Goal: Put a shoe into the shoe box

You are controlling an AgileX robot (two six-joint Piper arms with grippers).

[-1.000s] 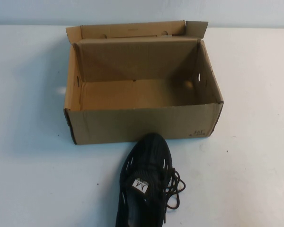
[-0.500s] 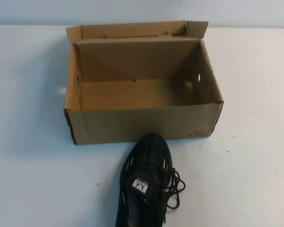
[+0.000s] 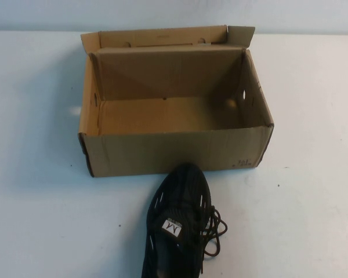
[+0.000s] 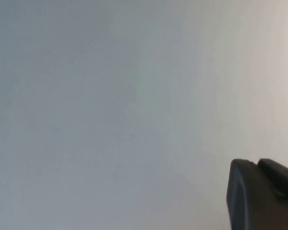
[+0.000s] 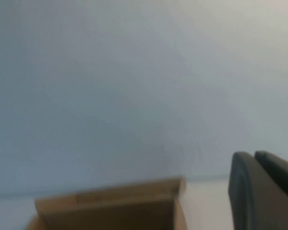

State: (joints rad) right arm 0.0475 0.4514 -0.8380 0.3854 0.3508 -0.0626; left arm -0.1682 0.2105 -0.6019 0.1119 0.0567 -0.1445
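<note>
The left hand [image 4: 261, 194], closed and empty, is moving up, away from the shoe box [image 3: 174, 150], which sits lid-open on the worktop [image 3: 35, 220] to receive the shoe [image 3: 180, 223], toe touching its near wall. The right hand [image 5: 264, 191], likewise closed, is moving too.

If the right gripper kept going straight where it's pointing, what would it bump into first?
Probably the pale wall, though depth is unclear. The shut right gripper shows only in its wrist view, aimed over the open box at the pale wall beyond. The shut left gripper faces only a plain pale surface.
</note>
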